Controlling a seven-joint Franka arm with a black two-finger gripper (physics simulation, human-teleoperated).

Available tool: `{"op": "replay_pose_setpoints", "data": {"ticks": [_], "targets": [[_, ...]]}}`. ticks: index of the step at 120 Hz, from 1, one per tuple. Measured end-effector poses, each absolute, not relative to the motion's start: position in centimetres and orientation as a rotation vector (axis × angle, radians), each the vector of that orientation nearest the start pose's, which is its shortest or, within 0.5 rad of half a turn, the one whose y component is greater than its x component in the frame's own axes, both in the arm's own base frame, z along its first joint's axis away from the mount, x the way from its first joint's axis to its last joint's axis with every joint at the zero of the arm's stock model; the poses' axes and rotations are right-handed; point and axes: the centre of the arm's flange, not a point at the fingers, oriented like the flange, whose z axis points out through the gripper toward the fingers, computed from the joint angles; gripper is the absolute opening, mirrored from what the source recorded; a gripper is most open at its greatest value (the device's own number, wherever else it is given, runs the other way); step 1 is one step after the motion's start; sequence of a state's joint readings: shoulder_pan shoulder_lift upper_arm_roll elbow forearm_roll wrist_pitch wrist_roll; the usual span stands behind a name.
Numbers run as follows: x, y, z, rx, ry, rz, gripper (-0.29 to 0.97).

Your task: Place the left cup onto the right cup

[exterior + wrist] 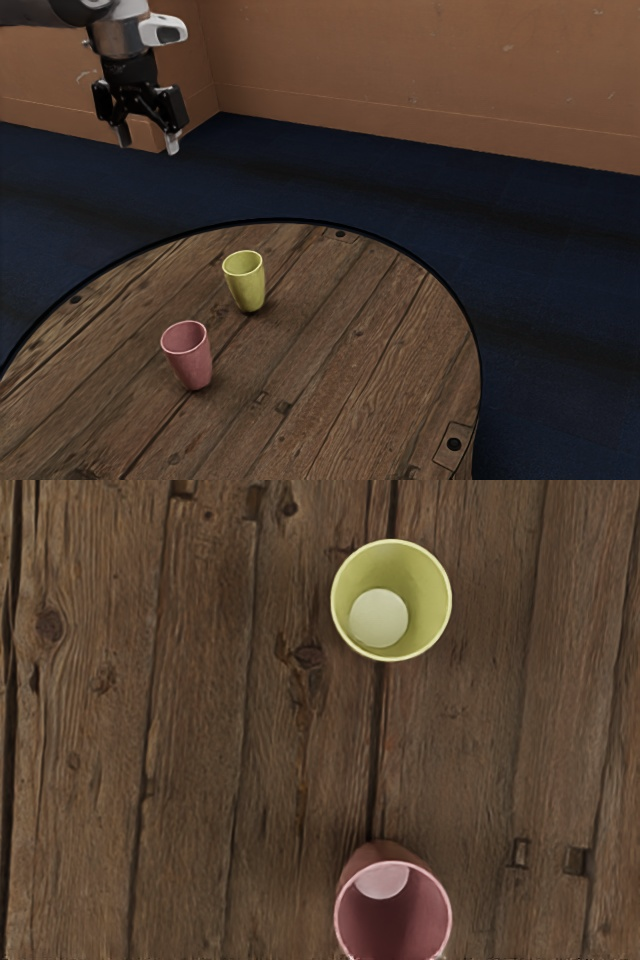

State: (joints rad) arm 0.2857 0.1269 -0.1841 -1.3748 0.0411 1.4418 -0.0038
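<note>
A pink cup [187, 353] stands upright on the round wooden table [340, 370], toward the exterior view's left and front. A yellow-green cup [244, 280] stands upright a little behind it and to its right. Both are empty. My gripper [146, 140] hangs high above the table's far left edge, well clear of both cups, open with nothing between its fingers. From above, the wrist view looks down into the yellow-green cup [391, 600] and the pink cup [392, 912], a gap of bare planks between them.
The table is made of dark wooden planks [200, 730] with metal brackets near its rim [452, 442]. Blue carpet [500, 230] surrounds it and a tan wall [420, 60] runs behind.
</note>
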Motion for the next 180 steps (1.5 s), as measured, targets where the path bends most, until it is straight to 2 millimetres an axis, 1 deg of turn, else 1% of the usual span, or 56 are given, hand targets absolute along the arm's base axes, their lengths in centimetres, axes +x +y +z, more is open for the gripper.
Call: {"op": "replay_pose_setpoints", "data": {"ticks": [19,33,66,83,91,98,103,120,131,142,161,167,174,180], "targets": [[57.5,7.0,63.2,-3.121,-0.18,0.109,0.68],[57.6,6.9,61.2,-3.117,-0.18,0.166,0.68],[58.1,6.8,52.9,-3.102,-0.182,0.297,0.68],[58.4,6.7,49.3,-3.102,-0.19,0.331,0.68],[58.8,6.7,47.8,-3.106,-0.194,0.339,0.68],[59.4,6.8,46.9,-3.111,-0.198,0.339,0.68],[60.2,7.0,46.5,-3.115,-0.201,0.327,0.68],[64.1,7.8,46.1,-3.13,-0.207,0.253,0.68],[66.0,7.6,45.4,-3.128,-0.19,0.238,0.68],[68.1,7.1,45.4,-3.13,-0.172,0.208,0.68],[70.4,6.2,45.4,-3.125,-0.143,0.173,0.68],[70.8,6.1,44.8,-3.123,-0.139,0.182,0.68],[71.1,6.0,43.5,-3.121,-0.138,0.211,0.68],[71.2,6.0,42.7,-3.119,-0.138,0.229,0.68]]}}
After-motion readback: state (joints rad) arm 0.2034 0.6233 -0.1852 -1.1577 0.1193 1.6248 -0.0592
